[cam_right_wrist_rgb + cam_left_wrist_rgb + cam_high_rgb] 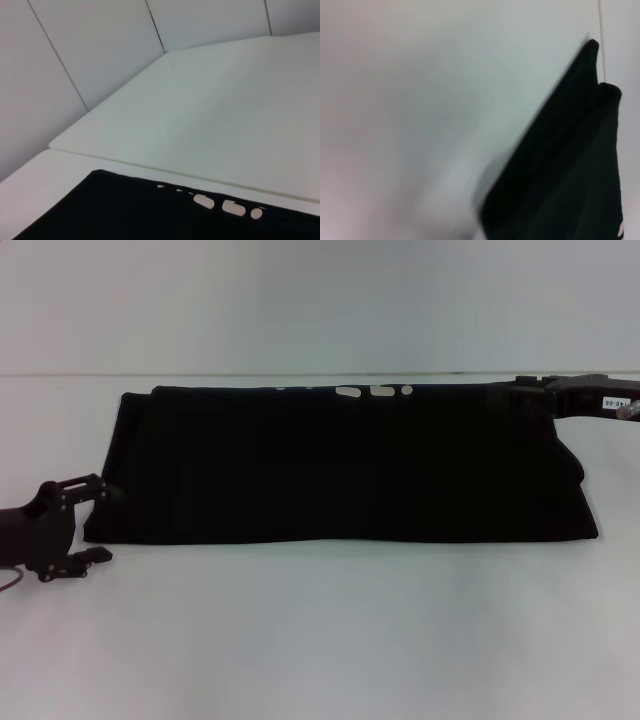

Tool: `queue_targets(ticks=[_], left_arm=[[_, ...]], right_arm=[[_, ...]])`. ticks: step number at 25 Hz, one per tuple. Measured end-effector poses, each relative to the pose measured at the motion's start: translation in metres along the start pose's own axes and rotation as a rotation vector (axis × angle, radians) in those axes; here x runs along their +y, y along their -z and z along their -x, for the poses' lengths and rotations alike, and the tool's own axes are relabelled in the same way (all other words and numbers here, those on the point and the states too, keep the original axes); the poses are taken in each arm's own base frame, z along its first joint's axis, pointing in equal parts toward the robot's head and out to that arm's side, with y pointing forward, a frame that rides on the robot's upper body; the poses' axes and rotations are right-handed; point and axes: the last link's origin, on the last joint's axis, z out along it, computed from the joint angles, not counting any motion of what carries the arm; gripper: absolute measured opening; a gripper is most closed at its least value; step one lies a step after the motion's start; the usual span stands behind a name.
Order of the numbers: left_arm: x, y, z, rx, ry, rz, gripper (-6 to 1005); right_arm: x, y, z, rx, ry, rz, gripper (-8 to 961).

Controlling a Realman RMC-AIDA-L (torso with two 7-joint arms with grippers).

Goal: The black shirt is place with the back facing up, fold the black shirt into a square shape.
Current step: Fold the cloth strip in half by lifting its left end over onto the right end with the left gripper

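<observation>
The black shirt (340, 465) lies on the white table as a long, wide band, with bits of white lettering (365, 392) showing along its far edge. My left gripper (100, 523) is at the shirt's near left corner, open, with one finger above the corner and one below it, and no cloth is pinched. My right gripper (527, 390) is at the shirt's far right corner, dark against the dark cloth. The left wrist view shows layered folds of the black shirt (565, 170). The right wrist view shows the black shirt's (125, 210) far edge and white lettering (225, 206).
The white table (320, 640) reaches well in front of the shirt. A seam in the table (200, 375) runs just behind the shirt's far edge. A panelled wall (100, 45) stands beyond the table.
</observation>
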Motion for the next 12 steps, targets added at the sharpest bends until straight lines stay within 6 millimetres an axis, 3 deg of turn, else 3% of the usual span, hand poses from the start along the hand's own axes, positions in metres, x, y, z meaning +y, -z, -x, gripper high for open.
queue_targets(ticks=[12], left_arm=[[-0.0073,-0.0018,-0.0004,0.024,-0.004,-0.010,848]], right_arm=[[0.0012,-0.0005,0.0009,-0.016,-0.012,0.007,638]])
